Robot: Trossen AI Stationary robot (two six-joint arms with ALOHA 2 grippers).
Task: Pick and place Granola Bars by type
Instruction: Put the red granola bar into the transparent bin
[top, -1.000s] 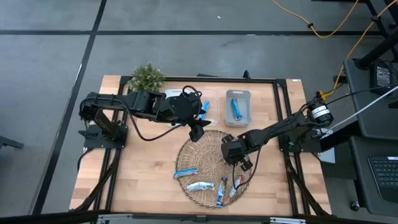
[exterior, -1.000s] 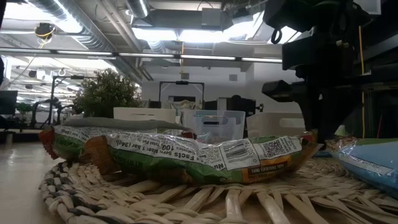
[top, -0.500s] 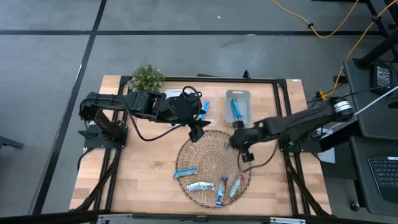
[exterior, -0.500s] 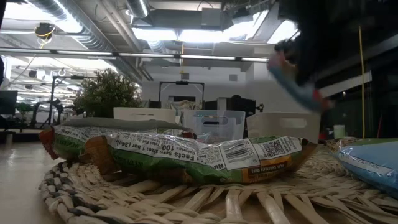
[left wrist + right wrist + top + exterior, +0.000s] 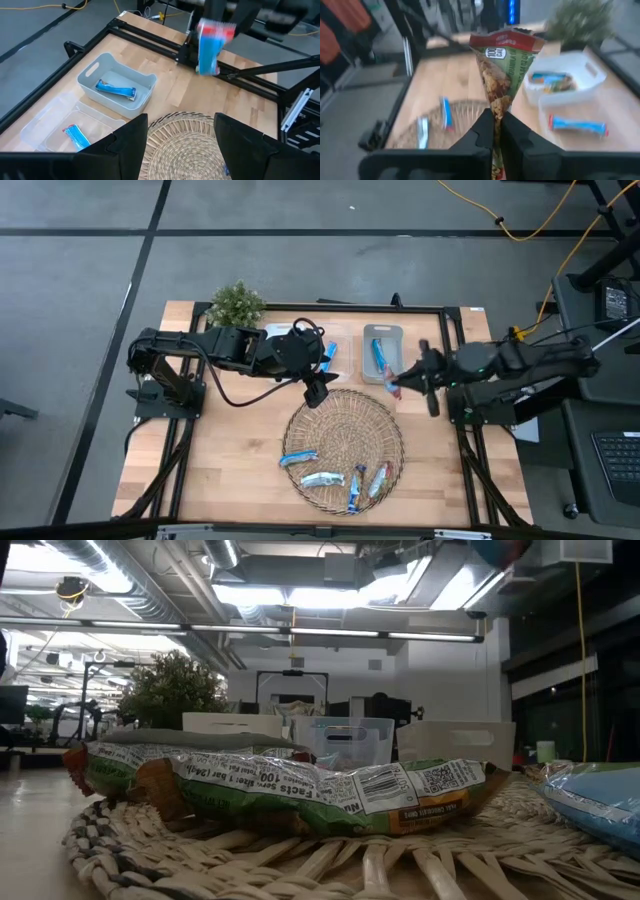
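Note:
My right gripper is shut on a granola bar, above the table between the wicker basket and the grey bin. The bar's wrapper looks green and brown with a red end in the right wrist view, and blue with red in the left wrist view. My left gripper is open and hovers over the basket's far rim. Several blue and silver bars lie in the near part of the basket. A green bar lies there too. My right gripper pinches the bar between its two fingers where the wrapper is squeezed narrow. The red-banded end flares out beyond the fingertips. The arm reaches in from the table's right side. The bar is lifted clear of the basket and the table.
The grey bin holds a blue bar. A clear bin beside it holds another blue bar. A small potted plant stands at the far left corner. Bare wood lies left and right of the basket.
My right gripper has risen out of the right part of the basket with the bar and has swung toward the far right, up beside the grey bin. The bar is now lifted clear of the basket. My left arm has kept still.

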